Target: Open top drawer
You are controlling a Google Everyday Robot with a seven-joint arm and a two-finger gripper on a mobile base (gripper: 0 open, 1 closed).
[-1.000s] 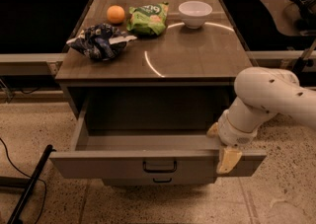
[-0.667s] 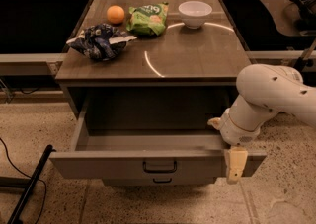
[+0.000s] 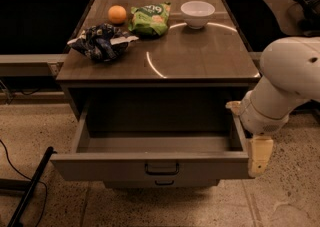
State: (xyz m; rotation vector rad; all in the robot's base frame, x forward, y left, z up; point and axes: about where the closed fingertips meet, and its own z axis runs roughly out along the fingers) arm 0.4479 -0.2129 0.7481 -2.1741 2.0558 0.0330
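top drawer drawn out, end effector at its right end
the top drawer [image 3: 100, 167] is seen pulled well out from under the front edge of the bench [image 3: 200, 56], with its dark handle [image 3: 162, 168] left free at the middle of the front; the end effector [image 3: 260, 155] hangs just beside the drawer's right front corner, below the bench's front right corner, and it is fully open, with nothing seen held in it. the opening step is judged all but done; the next move is judged to call only for a clean retreat away from the drawer front, so that it is not knocked shut. an orange [image 3: 117, 14], a green bag [image 3: 150, 18] and a white bowl [image 3: 197, 13] are set along the bench's far edge
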